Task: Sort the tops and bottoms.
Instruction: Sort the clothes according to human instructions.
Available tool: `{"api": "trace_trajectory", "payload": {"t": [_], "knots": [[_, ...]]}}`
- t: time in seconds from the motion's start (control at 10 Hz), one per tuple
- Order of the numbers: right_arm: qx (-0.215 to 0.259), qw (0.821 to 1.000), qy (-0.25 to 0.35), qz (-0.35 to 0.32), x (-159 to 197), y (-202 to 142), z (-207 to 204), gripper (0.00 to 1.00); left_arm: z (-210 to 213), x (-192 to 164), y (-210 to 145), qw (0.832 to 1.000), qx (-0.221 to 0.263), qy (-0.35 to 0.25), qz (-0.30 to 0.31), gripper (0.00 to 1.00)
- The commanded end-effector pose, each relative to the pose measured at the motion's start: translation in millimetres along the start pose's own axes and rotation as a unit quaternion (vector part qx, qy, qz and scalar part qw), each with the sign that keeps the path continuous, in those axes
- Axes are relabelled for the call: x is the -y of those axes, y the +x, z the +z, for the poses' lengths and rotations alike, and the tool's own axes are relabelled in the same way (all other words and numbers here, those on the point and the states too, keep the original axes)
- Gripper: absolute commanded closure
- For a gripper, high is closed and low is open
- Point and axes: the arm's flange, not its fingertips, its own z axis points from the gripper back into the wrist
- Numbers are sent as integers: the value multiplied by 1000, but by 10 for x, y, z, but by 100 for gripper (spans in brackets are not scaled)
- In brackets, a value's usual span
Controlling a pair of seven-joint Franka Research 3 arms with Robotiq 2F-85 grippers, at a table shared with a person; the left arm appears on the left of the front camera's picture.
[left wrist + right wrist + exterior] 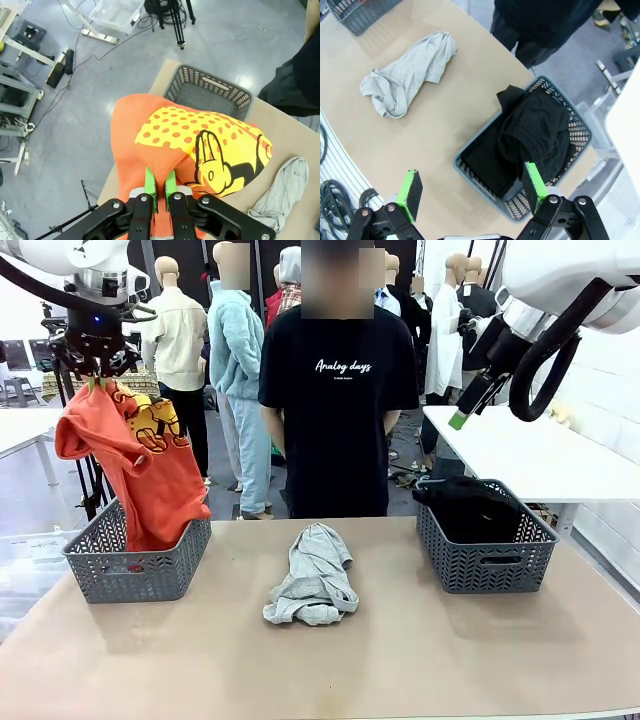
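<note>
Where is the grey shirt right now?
Front view: the grey shirt lies crumpled mid-table, between the left basket and the right basket, touching neither.

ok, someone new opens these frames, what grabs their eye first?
The orange T-shirt with its yellow print, hanging from the shut left gripper, its lower end in the left basket. Next, the grey shirt crumpled in the middle of the table, and the black garment in the right basket, the open right gripper above it.

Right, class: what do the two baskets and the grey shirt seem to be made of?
Left basket and right basket: likely moulded plastic, matt grey; stiff walls pierced with herringbone slots. Grey shirt: soft knit cloth, perhaps cotton; it lies crumpled in limp folds.
</note>
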Motion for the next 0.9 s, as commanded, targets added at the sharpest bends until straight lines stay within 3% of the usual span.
{"api": "trace_trajectory", "payload": {"t": [0.0, 0.1, 0.3, 0.5, 0.6, 0.8], "knots": [[-2, 1000, 1, 1, 0, 11, -9, 0, -28, 4, -9, 1000, -1, 4, -2, 100], [-2, 1000, 1, 1, 0, 11, -9, 0, -150, -15, 46, 999, 0, 49, -3, 100], [-2, 1000, 1, 1, 0, 11, -9, 0, -403, -360, 207, 996, -12, 76, 46, 100], [-2, 1000, 1, 1, 0, 11, -9, 0, -757, -392, 278, 997, -43, 35, 55, 100], [-2, 1000, 1, 1, 0, 11, -9, 0, -1058, -375, 307, 995, -87, 10, 51, 100], [-2, 1000, 1, 1, 0, 11, -9, 0, -1455, -180, 118, 989, -144, -36, 5, 100]]}}
